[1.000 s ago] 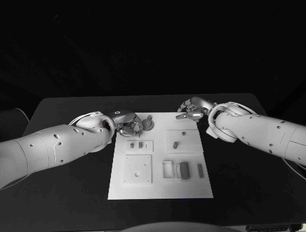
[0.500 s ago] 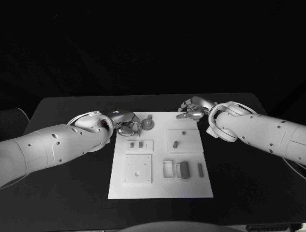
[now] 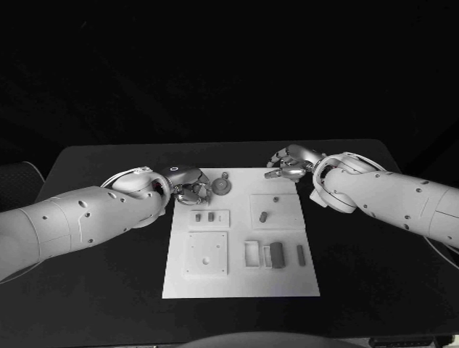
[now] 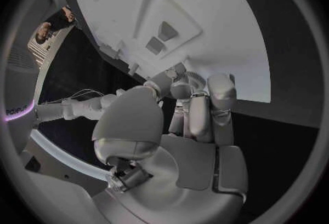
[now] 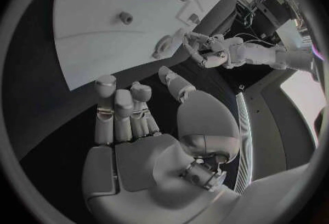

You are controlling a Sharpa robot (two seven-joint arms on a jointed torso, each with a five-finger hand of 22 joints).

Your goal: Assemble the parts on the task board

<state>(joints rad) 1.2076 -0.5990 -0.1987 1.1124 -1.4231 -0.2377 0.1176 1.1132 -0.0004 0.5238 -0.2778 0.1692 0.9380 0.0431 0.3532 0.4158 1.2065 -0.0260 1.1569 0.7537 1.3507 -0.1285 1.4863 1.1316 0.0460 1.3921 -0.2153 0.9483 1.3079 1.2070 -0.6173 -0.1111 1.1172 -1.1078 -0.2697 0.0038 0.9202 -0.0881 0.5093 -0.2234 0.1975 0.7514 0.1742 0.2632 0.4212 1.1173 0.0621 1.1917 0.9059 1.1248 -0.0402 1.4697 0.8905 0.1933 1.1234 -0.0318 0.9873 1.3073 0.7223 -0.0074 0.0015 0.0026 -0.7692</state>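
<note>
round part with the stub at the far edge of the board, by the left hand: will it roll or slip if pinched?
The round part looks flat and disc-like, lying on the white board, so probably more likely to slide than roll. It looks small and rigid, probably light. The left hand sits right beside it; contact cannot be told.

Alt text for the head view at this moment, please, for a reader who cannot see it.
Two white robot arms reach in from either side of a black table, their silver hands at the far corners of a white task board. The left hand is beside a round grey part at the board's far edge; the right hand hovers with fingers curled. More small grey parts sit on the board.
</note>
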